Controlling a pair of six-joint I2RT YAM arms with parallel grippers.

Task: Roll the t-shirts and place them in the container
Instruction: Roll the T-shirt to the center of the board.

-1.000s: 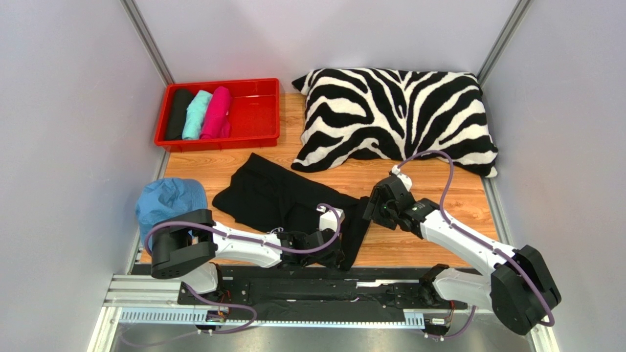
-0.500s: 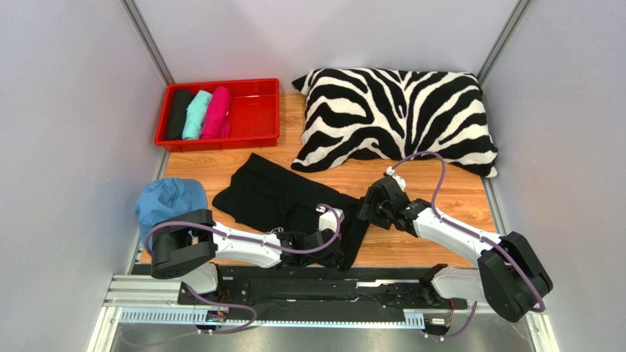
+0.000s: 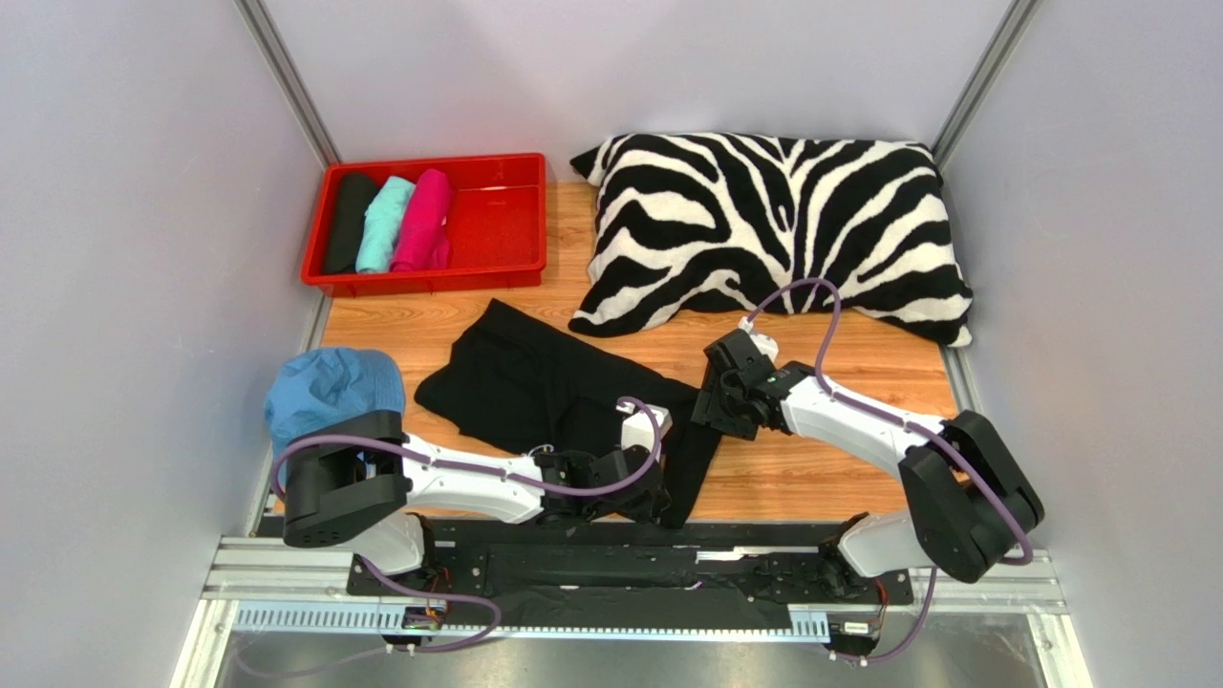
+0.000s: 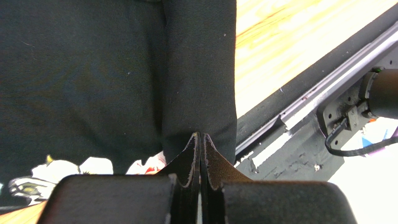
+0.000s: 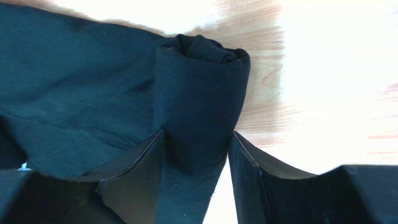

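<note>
Black cotton t-shirt (image 3: 531,380), large, flat on the pale wooden tabletop (image 3: 833,488). Its right edge is wound into a tight roll (image 5: 201,93), and the unrolled cloth spreads left of that.

My left gripper (image 4: 201,137): fingers fully closed, tips against the roll's near end. Cannot tell if cloth is pinched.

Roll's long axis runs near to far, spanning both my grippers.

My right gripper (image 5: 196,135): fingers part-spread, astride the roll near its far end, not yet closed on it.

Judgement: further rolling goes leftward.
</note>
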